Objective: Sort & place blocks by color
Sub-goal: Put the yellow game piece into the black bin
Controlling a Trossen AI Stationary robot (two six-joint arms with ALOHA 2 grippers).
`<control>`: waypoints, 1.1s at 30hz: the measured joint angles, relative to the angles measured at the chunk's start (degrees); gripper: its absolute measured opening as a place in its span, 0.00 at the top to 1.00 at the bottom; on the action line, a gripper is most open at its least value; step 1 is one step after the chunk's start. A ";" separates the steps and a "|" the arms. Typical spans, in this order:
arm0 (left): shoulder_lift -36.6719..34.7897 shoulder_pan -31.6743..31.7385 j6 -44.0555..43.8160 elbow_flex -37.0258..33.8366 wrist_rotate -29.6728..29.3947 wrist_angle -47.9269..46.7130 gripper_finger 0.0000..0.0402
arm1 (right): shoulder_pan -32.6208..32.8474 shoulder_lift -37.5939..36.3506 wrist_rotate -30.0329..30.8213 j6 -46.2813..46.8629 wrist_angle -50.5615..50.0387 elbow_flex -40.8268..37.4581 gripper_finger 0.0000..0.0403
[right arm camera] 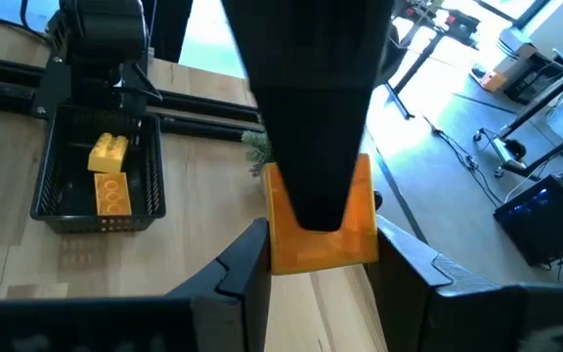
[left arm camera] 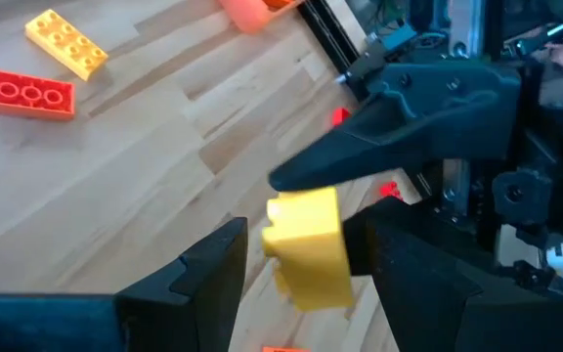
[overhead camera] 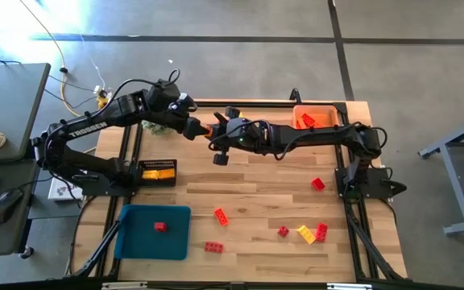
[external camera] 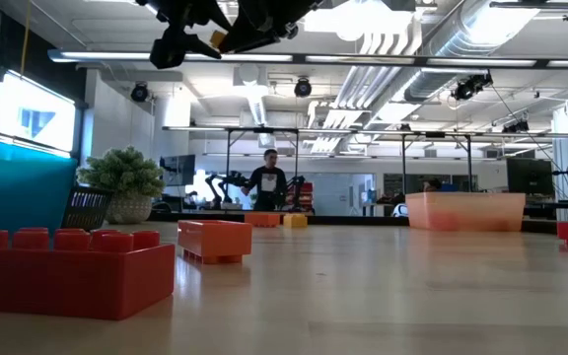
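The two arms met high over the middle of the wooden table (overhead camera: 256, 181). The right gripper (right arm camera: 321, 240) pinched a yellow block (left arm camera: 306, 249) between its fingers, so the block hung in the air and touched nothing else. The left gripper (left arm camera: 296, 240) had its fingers spread wide, one on each side of the same block, and it was not squeezing yet. It looked like the right arm was handing the block over, because the black wire basket (overhead camera: 158, 171) with yellow blocks in it sat on the left arm's side. An orange bin (overhead camera: 300, 109) stood at the far edge on the right arm's side. A blue tray (overhead camera: 139, 238) lay at the near edge with one red block (overhead camera: 160, 227) on it. More loose blocks (overhead camera: 318, 184), mostly red, lay apart on the bare wood, so a lot of sorting was left to do. A green plant ball (external camera: 121, 173) sat near the basket. Behind the table was a big bright room with desks, pipes on the ceiling and a person (external camera: 267, 179) standing far off.
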 joint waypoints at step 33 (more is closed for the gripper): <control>0.00 -4.71 22.38 -0.02 -14.40 -24.13 0.82 | 0.61 0.02 5.29 -1.20 -6.98 0.00 0.44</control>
